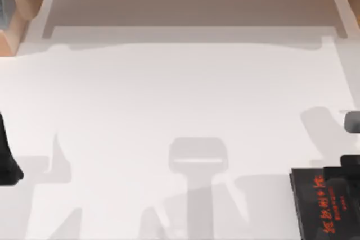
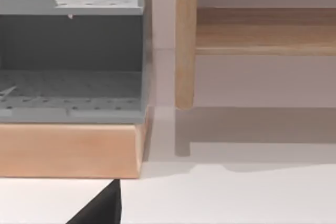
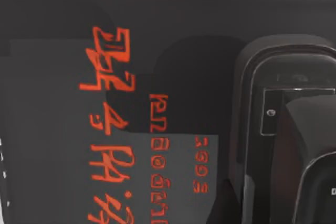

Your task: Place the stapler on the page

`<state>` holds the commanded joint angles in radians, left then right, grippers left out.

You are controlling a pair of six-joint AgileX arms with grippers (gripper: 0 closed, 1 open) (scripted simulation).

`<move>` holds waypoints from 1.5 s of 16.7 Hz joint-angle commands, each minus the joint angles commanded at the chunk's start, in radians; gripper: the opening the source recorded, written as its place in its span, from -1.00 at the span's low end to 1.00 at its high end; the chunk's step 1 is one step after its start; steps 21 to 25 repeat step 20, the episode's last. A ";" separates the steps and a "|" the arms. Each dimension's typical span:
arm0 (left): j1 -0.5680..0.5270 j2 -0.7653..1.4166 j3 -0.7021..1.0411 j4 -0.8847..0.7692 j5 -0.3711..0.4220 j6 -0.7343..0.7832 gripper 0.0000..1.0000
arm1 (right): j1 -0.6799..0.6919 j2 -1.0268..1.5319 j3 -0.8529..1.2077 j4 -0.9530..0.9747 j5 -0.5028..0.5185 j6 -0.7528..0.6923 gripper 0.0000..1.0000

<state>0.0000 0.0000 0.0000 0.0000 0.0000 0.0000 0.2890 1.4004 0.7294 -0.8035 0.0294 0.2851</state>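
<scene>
Stapler (image 3: pixel 286 145) is over the page (image 1: pixel 320 206) (right arm above); jaws' state I cannot tell, either arm.

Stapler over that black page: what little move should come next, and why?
Probably lower it the last bit and let go. The stapler is over the page, beside the red characters, with the right gripper at the table's right edge; whether it touches, I cannot tell. Left gripper is parked left.
</scene>
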 joint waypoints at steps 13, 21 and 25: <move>0.000 0.000 0.000 0.000 0.000 0.000 1.00 | 0.000 0.000 0.000 0.000 0.000 0.000 0.81; 0.000 0.000 0.000 0.000 0.000 0.000 1.00 | 0.000 0.000 0.000 0.000 0.000 0.000 1.00; 0.000 0.000 0.000 0.000 0.000 0.000 1.00 | 0.000 0.000 0.000 0.000 0.000 0.000 1.00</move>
